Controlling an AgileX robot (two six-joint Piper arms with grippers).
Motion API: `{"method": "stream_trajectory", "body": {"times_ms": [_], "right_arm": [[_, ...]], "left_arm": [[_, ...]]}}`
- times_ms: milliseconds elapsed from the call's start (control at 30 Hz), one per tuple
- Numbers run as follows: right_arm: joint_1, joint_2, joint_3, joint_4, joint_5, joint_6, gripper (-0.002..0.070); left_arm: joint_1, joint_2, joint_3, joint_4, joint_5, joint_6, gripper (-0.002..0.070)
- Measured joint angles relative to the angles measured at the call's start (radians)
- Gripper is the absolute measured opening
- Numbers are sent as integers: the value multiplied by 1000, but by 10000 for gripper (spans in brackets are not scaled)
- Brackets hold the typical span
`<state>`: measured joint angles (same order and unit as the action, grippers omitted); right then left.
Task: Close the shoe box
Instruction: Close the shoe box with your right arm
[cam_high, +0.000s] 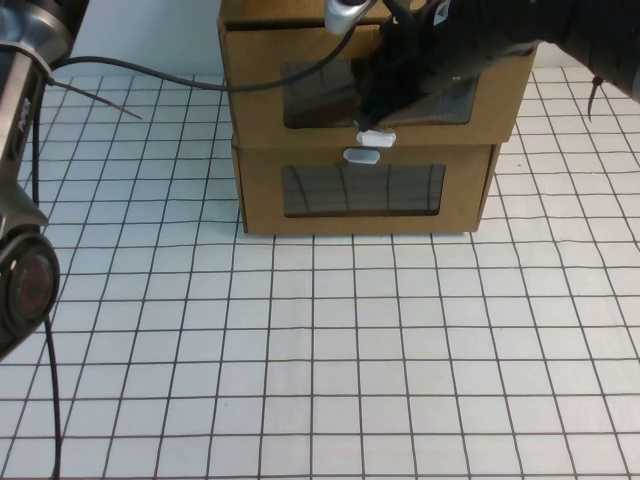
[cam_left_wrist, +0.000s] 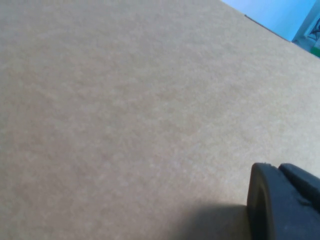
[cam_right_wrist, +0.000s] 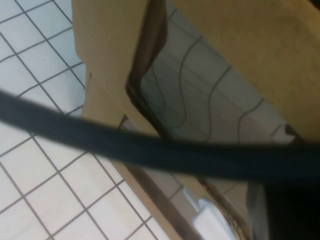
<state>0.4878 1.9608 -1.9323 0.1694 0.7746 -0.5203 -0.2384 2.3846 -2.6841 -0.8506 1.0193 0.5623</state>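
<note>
The shoe box (cam_high: 260, 90) is the upper of two stacked brown cardboard boxes at the back middle of the table. It has a clear window (cam_high: 310, 95) and a white pull tab (cam_high: 375, 138) just below it. My right gripper (cam_high: 385, 92) reaches in from the right and lies against the box front over the window, just above the tab. The right wrist view shows the box front (cam_right_wrist: 100, 60), its window (cam_right_wrist: 200, 95) and the tab (cam_right_wrist: 210, 220). My left gripper (cam_left_wrist: 285, 205) sits close against plain cardboard (cam_left_wrist: 125, 100); it is hidden in the high view.
The lower matching box (cam_high: 260, 190) has its white tab (cam_high: 362, 155) above its window. My left arm (cam_high: 20, 200) stands along the left edge, and its black cable (cam_high: 150, 75) runs across to the boxes. The white gridded table (cam_high: 320, 350) spreads in front.
</note>
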Motion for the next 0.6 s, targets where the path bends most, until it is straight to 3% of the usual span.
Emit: {"method": "stream_trajectory", "body": {"times_ms": [300,600], "right_arm": [[-13,-5,0,63,9,-7,-15],[-38,-84,0,199,188,-118,-15]], "left_arm": [[0,1,0,-2,-2,8,-2],[0,1,-2,-50,-2,53,-2]]}}
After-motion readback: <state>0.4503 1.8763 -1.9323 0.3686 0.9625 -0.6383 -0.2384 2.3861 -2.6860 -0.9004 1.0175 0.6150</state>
